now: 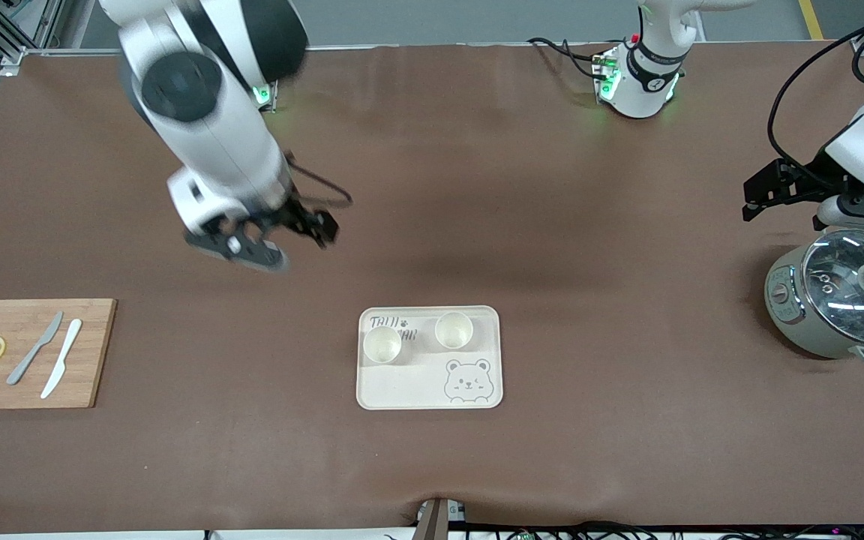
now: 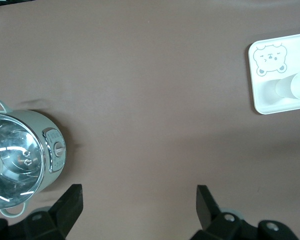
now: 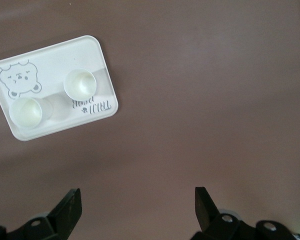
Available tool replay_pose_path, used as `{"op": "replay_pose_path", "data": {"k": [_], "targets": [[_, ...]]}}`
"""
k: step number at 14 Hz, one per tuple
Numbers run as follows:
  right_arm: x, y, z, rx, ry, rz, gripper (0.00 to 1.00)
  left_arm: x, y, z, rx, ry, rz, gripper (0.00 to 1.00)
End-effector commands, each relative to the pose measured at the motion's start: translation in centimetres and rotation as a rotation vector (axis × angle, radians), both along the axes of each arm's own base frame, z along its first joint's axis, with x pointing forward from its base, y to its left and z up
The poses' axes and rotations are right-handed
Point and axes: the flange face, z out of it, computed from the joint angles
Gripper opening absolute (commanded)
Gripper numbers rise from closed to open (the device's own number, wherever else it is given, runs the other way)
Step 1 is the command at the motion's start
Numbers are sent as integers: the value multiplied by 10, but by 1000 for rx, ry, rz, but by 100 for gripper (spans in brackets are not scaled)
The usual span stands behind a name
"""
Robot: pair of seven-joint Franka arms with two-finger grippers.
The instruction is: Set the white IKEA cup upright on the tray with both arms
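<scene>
- Cream tray (image 1: 430, 390) lies mid-worktop (image 1: 552, 225) with two white cups (image 1: 382, 344) and (image 1: 454, 330) upright on its half farther from the front camera, so I judge the placing done.
- Right hand (image 1: 271, 240) hangs released over bare worktop, toward the right arm's end from the tray and closer to it than the other hand.
- Left hand (image 1: 784, 196) hangs released beside the lidded cooker (image 1: 841, 304), well apart from the tray.
</scene>
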Motion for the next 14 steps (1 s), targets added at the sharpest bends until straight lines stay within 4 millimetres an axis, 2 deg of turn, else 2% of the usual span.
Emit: {"op": "replay_pose_path", "data": {"k": [1,2,4,6,9,11,14], "targets": [[-43,-76,54,3,-33,95,100,2,4,6,18,-12,-12,100],[-53,-115,69,2,-44,136,100,2,5,6,19,-12,-12,100],[-63,-182,78,-4,-51,160,100,2,5,6,14,-15,-10,100],[-57,-240,72,-5,-35,153,100,3,0,5,18,-15,-19,100],[-42,-311,56,-3,-50,168,100,3,-1,5,16,-15,-15,100],[-38,-329,52,-6,-65,187,100,3,-1,4,16,-13,-12,100],[-34,-332,46,-14,-50,188,100,4,-2,1,17,-9,-12,100]]}}
